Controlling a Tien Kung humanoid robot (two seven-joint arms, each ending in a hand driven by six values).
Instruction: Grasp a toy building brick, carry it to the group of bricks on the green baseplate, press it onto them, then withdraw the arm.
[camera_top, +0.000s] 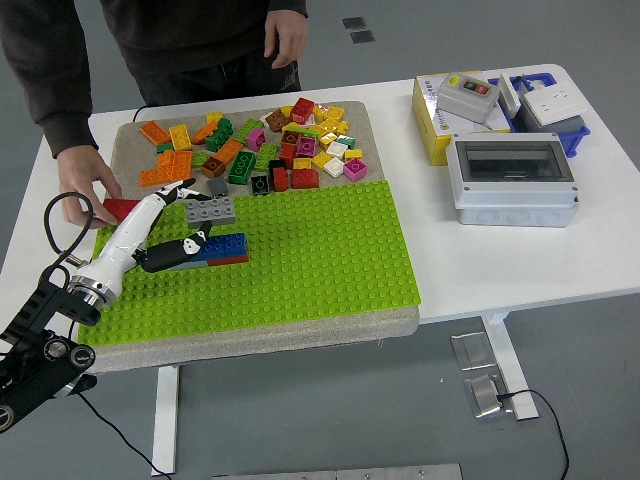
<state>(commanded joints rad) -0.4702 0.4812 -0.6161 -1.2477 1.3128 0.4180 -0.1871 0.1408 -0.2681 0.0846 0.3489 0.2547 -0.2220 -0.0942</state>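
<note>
My left hand (195, 212) reaches in from the lower left over the green baseplate (320, 260). It is shut on a grey brick (212, 209), held between the upper fingers (172, 193) and the thumb. The grey brick hangs just above the group of bricks (226, 244), a blue row on a grey and red-brown layer. My hand covers the group's left end. Whether the grey brick touches the group I cannot tell. A person's hand (84, 192) rests by a red brick (120, 208) at the plate's left edge.
Several loose bricks (262, 148) lie heaped on the beige mat behind the plate. A grey enclosure box (512, 182), a yellow box (430, 125), a switch box (468, 97) and blue bins (560, 105) stand at the right. The person's other hand (287, 35) hangs beyond the table's far edge.
</note>
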